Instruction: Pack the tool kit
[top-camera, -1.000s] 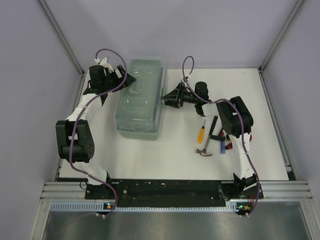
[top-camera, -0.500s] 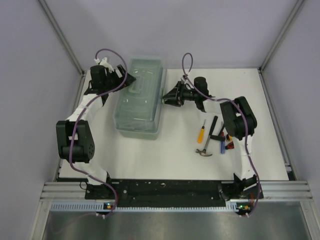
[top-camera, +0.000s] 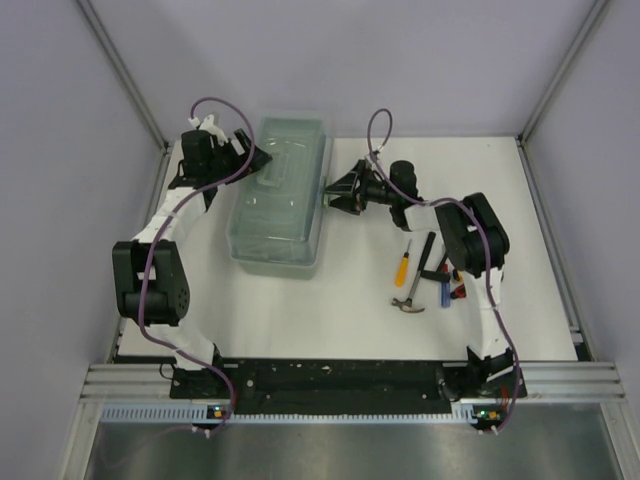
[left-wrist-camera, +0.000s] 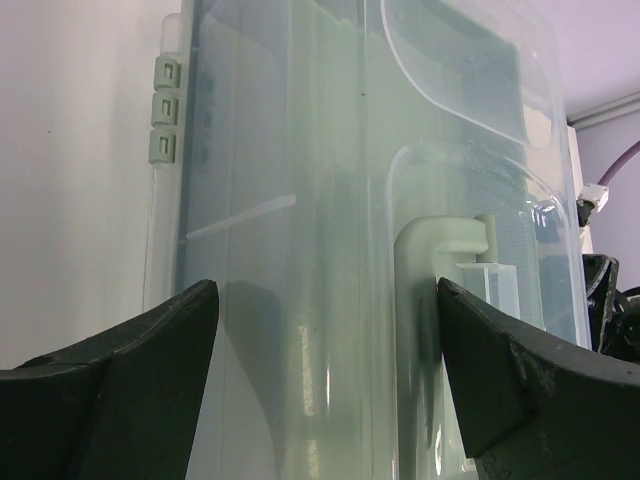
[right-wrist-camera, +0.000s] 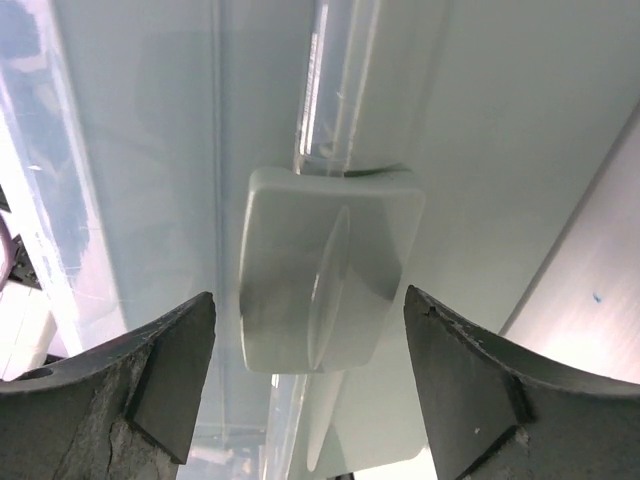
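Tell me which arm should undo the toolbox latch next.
Right. The right gripper is open at the toolbox's right side, the pale green latch framed between its fingers. The left gripper, also open, is at the opposite side with no latch in view.

The right gripper (top-camera: 332, 193) has been shifted slightly toward the far side, along the right wall of the toolbox (top-camera: 280, 215). Seen from above, its jaws appear to have been set a little wider apart than a second ago. The purple cable loop (top-camera: 379, 120) above the right wrist has been nudged a little to the right.
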